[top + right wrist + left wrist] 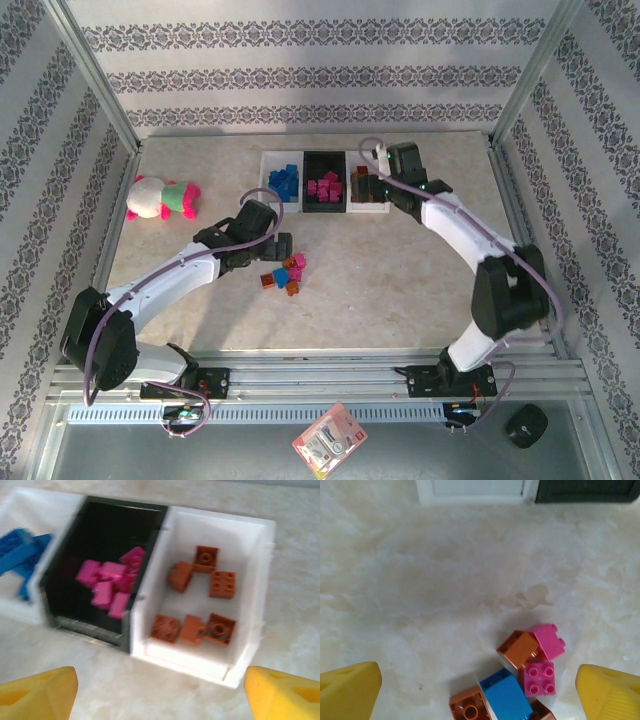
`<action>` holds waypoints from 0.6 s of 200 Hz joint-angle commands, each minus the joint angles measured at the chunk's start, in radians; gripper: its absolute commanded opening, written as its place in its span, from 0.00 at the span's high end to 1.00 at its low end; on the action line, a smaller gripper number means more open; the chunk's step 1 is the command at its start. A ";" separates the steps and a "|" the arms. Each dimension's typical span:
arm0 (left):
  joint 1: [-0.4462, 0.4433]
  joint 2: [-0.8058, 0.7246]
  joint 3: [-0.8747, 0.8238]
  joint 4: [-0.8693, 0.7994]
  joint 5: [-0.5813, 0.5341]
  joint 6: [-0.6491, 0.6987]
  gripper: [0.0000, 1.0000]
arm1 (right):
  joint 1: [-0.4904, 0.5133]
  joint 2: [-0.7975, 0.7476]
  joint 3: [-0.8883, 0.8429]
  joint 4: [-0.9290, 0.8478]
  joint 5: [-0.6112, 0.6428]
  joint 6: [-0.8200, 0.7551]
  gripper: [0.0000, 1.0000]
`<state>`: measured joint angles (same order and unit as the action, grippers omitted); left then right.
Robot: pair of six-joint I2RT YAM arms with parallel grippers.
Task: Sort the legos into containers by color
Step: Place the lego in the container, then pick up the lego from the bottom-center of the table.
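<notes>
L gripper [480,694] wide open, empty, over loose bricks [537,678] (blue, pink, orange-brown) on table [420,290]; R gripper [160,692] also spread wide, holding nothing, near right white tray [220,520] w/ orange-brown bricks [220,582], black tray [110,530] w/ pink bricks [107,582] beside it, blue bricks [20,552] in left white tray [30,500].

We saw a beige, marbled worktop [400,290] enclosed on three sides by walls [300,70] papered in pale stripes with dark ornamental bands. Bare aluminium posts [95,75] stood at the far corners, leaning outward in the top view. Grey metal rails [330,375] ran along the near edge. The light was soft and even, with only faint shadows on the stone-like surface.
</notes>
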<state>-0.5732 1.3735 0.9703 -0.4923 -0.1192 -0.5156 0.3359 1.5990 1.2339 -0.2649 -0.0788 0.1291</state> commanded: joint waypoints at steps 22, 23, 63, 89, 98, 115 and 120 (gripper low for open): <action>-0.060 0.033 -0.053 -0.083 0.009 -0.241 0.04 | 0.115 -0.203 -0.214 0.001 -0.063 -0.033 0.13; -0.061 0.033 -0.055 -0.082 0.010 -0.246 0.04 | 0.117 -0.208 -0.218 0.000 -0.063 -0.032 0.13; -0.090 0.007 -0.117 -0.059 0.014 -0.312 0.06 | 0.255 -0.272 -0.308 -0.046 -0.085 0.055 0.14; -0.066 -0.055 -0.163 -0.064 -0.038 -0.340 0.04 | 0.399 -0.263 -0.376 -0.013 -0.018 0.165 0.14; -0.038 -0.085 -0.192 -0.048 -0.026 -0.355 0.04 | 0.452 -0.246 -0.389 0.010 0.006 0.204 0.14; 0.008 -0.140 -0.236 -0.026 -0.025 -0.371 0.04 | 0.537 -0.190 -0.380 0.035 0.051 0.257 0.14; 0.022 -0.154 -0.247 -0.023 -0.026 -0.372 0.04 | 0.558 -0.166 -0.366 0.036 0.063 0.266 0.14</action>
<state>-0.6090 1.2926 0.7712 -0.5251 -0.1162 -0.8318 0.8131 1.3640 0.8577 -0.2752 -0.1009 0.2806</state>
